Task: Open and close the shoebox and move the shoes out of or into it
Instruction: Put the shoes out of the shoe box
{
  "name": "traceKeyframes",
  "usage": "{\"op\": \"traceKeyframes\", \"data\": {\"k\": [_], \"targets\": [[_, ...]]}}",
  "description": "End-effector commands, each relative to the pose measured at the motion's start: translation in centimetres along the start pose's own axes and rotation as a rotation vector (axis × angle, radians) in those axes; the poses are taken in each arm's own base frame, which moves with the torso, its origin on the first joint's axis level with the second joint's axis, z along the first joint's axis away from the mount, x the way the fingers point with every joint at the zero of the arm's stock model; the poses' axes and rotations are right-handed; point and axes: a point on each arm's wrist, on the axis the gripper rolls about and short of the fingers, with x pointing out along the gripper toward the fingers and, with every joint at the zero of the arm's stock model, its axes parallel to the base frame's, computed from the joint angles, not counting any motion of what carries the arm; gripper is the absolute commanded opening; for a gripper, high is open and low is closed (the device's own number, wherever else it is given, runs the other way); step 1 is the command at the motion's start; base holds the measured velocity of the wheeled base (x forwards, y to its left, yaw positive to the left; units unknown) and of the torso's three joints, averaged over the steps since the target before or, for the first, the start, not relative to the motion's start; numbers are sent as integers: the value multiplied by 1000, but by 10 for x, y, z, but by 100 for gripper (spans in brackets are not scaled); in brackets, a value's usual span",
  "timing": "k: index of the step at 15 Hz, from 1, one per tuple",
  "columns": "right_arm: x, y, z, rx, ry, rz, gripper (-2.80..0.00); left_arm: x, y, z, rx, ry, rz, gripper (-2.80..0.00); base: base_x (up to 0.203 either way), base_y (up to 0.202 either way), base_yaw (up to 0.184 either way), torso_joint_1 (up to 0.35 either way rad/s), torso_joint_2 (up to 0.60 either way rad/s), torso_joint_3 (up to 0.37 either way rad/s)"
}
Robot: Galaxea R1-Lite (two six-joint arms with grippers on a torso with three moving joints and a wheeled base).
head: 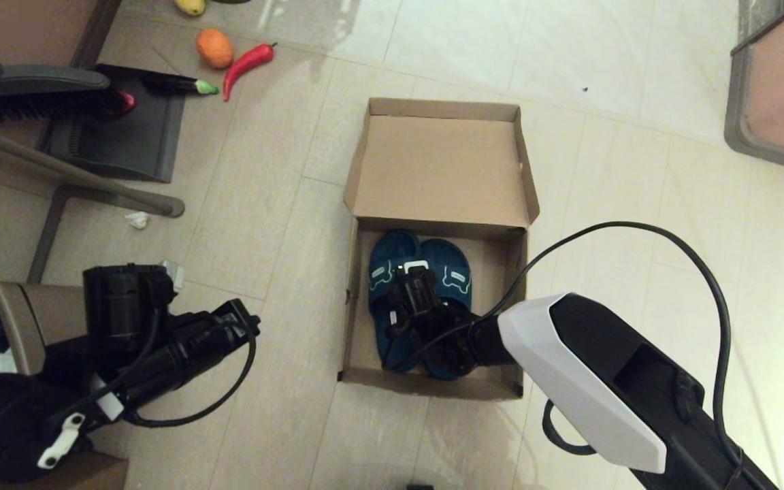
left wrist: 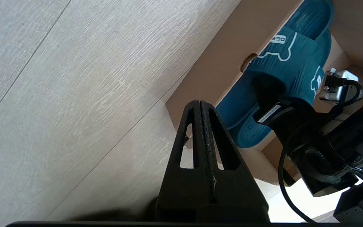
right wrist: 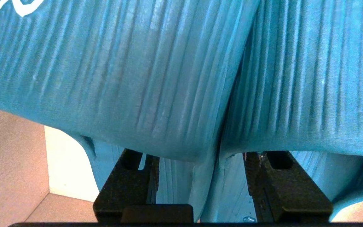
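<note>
The brown cardboard shoebox (head: 501,299) lies on the floor with its hinged lid (head: 439,170) thrown back on the far side. Both teal slippers (head: 385,269) sit side by side inside, bear outlines on the straps. My right gripper (head: 414,275) reaches down into the box at the straps. In the right wrist view it (right wrist: 200,156) is open, one finger (right wrist: 131,176) under each strap (right wrist: 121,78), with the slippers' touching inner edges between the fingers. My left gripper (left wrist: 199,102) is shut and empty, held over the floor left of the box (left wrist: 219,60).
A dustpan (head: 126,136) and brush (head: 31,92) lie at the far left, with an orange (head: 214,47), red chilli (head: 248,62) and eggplant (head: 181,85) beyond. A metal leg (head: 72,180) crosses the left floor near crumpled paper (head: 137,219). Furniture (head: 780,88) stands at the far right.
</note>
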Motion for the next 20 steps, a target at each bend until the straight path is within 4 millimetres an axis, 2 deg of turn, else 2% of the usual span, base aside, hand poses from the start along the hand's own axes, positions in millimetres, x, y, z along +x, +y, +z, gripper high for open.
{"op": "traceKeyframes", "data": {"k": [1,5,9,13,16,20], "targets": [[-1,0,0,1,-1,-2,-280,-1,0,1,-4,-5,-3,-280,0,0,0,0,0,0],[-21,-1,29,1,-2,6,-280,-2,0,0,-4,-3,-1,-280,0,0,0,0,0,0],[-55,-4,50,-18,60,18,-280,-2,-1,2,-5,-9,-6,-280,0,0,0,0,0,0],[-90,-7,59,-11,128,62,-280,-5,-1,3,-17,-18,-10,-280,0,0,0,0,0,0],[-109,-14,68,-7,130,68,-280,-6,-1,3,-19,-19,-8,-280,0,0,0,0,0,0],[-143,-30,92,15,97,83,-280,-6,-2,4,-20,-22,-11,-280,0,0,0,0,0,0]]}}
